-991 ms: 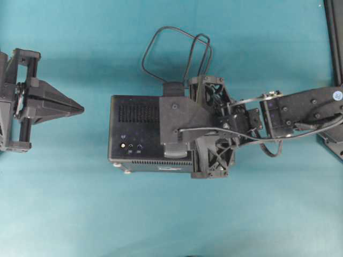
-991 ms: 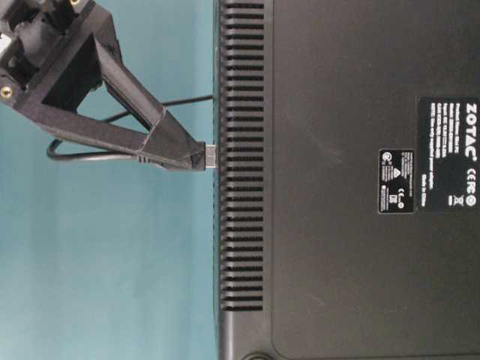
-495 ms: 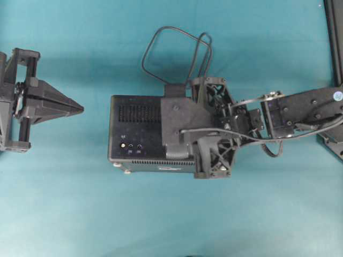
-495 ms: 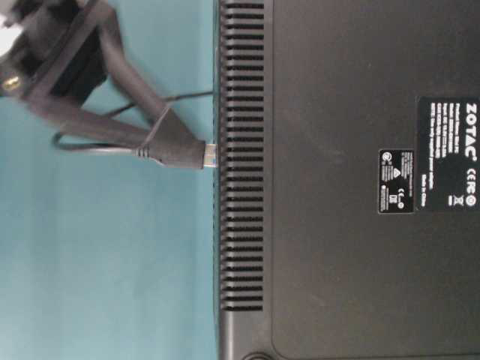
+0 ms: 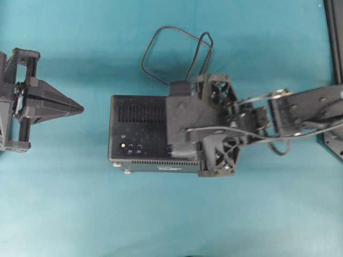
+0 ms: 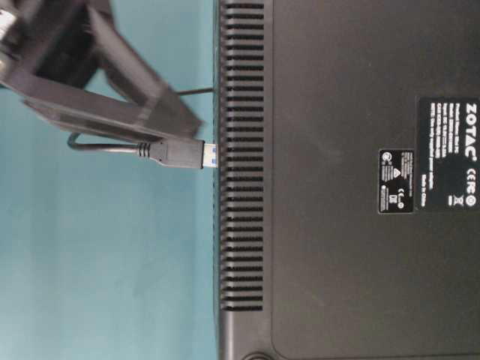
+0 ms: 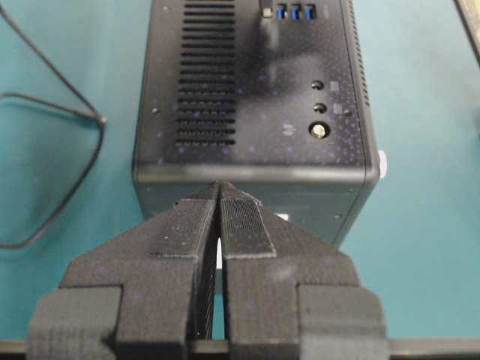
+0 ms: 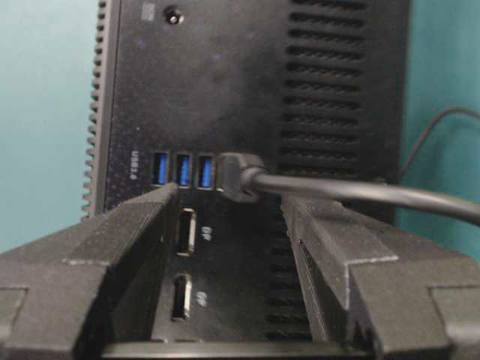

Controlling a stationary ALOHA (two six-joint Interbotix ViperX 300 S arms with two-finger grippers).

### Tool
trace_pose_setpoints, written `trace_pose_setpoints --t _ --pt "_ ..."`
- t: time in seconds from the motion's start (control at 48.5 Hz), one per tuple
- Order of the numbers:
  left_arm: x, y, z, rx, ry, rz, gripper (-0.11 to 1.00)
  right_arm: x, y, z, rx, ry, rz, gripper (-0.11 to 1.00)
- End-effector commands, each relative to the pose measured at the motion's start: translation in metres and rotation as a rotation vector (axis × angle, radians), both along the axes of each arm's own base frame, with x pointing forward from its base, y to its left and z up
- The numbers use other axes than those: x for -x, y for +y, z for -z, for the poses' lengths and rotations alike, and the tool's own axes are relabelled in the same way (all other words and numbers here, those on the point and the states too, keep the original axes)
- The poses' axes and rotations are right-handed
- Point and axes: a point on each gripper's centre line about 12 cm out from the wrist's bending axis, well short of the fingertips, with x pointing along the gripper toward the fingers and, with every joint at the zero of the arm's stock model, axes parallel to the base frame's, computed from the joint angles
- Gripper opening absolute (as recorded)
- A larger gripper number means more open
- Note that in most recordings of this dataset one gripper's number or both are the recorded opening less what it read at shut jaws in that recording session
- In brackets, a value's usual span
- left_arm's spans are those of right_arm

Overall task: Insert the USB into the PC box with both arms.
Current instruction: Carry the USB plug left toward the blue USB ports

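Observation:
The PC box (image 5: 136,134) lies in the middle of the teal table. The USB plug (image 8: 238,176) sits at the end of the row of blue ports (image 8: 181,169). Its metal tip (image 6: 211,155) meets the box's face, and nothing grips the plug (image 6: 176,153). Its thin black cable (image 5: 161,48) loops away behind the box. My right gripper (image 8: 229,199) stands open just behind the plug, one finger (image 8: 135,225) on each side and clear of it. My left gripper (image 5: 80,108) is shut and empty, its tip (image 7: 219,187) pointing at the box's near end (image 7: 255,176), a short gap away.
The right arm (image 5: 305,110) reaches in from the right over the box's end. A dark frame post (image 5: 335,32) stands at the table's right edge. Audio sockets and a button (image 7: 319,109) face the left gripper's side.
My right gripper has opened and let go of the USB plug, then drawn back a little. The plug stays at the box's port. The left arm has not moved.

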Motion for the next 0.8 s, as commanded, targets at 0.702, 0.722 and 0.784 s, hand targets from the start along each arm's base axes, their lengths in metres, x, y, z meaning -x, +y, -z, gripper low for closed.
trace_pose_setpoints --t 0.702,0.722,0.784 --pt "-0.003 0.001 -0.009 0.0 -0.028 -0.003 0.0 0.018 -0.014 -0.016 -0.154 -0.336 0.039 0.58" --pt "-0.003 0.001 -0.009 0.001 -0.028 -0.003 0.0 0.018 -0.014 -0.016 -0.155 -0.34 0.039 0.57" --pt "-0.003 0.001 -0.009 0.0 -0.026 -0.003 0.0 0.018 -0.014 -0.015 -0.158 -0.351 0.035 0.53"
